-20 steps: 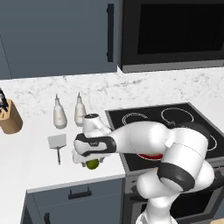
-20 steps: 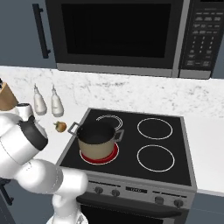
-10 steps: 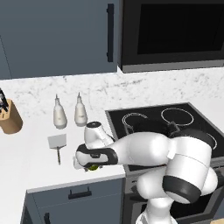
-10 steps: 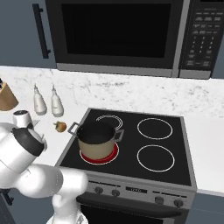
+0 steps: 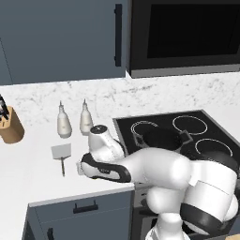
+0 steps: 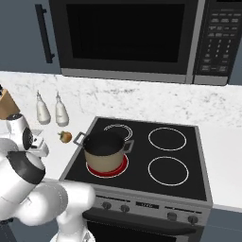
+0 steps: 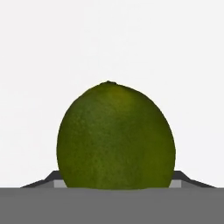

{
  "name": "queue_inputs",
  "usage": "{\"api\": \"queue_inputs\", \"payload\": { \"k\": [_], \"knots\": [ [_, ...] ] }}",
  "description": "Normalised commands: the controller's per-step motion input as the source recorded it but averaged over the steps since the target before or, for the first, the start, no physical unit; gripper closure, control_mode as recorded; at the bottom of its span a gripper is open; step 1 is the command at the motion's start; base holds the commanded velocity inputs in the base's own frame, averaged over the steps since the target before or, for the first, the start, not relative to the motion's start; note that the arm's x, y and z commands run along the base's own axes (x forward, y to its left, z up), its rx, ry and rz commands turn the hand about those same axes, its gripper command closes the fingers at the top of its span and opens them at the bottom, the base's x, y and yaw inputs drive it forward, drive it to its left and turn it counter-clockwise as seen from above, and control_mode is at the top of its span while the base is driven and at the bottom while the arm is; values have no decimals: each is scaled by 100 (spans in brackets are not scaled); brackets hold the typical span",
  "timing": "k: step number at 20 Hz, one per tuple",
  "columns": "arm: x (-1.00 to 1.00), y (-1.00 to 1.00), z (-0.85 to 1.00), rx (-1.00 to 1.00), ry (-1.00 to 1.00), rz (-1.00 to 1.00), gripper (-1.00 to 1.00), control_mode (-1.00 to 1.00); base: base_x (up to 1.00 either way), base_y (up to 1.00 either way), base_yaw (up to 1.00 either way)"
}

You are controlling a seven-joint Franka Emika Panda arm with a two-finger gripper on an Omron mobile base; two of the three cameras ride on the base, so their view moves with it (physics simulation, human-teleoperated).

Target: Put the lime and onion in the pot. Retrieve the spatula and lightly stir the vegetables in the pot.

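Hand view: lime [image 7: 116, 136] sits dead centre at lower frame, squarely between the gripper [image 7: 114, 183] tips flanking its sides on white counter [image 7: 109, 39]; cannot tell whether they clamp it or stand clear.

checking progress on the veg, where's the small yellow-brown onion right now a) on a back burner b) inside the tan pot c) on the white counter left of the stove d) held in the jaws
c: the small yellow-brown onion sits on the white counter just left of the black stove, apart from the tan pot with dark handles.
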Motion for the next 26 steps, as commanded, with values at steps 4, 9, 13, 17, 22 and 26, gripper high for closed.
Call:
{"api": "queue_inputs", "payload": {
  "k": [4, 9, 13, 17, 22, 26],
  "knots": [
    [-31, -48, 100, 0, -12, 0, 100, -100, 0, 0, 0],
    [-3, -75, 96, 0, -7, 0, 100, -100, 0, 0, 0],
    [0, -94, 74, 0, -7, 0, 100, -100, 0, 0, 0],
    [0, -100, 52, 0, -2, 0, 100, -100, 0, 0, 0],
    [11, -100, 12, 0, 0, 0, 100, -100, 0, 0, 0],
    [57, -96, 1, 0, 0, -2, 100, -100, 0, 0, 0]
  ]
}}
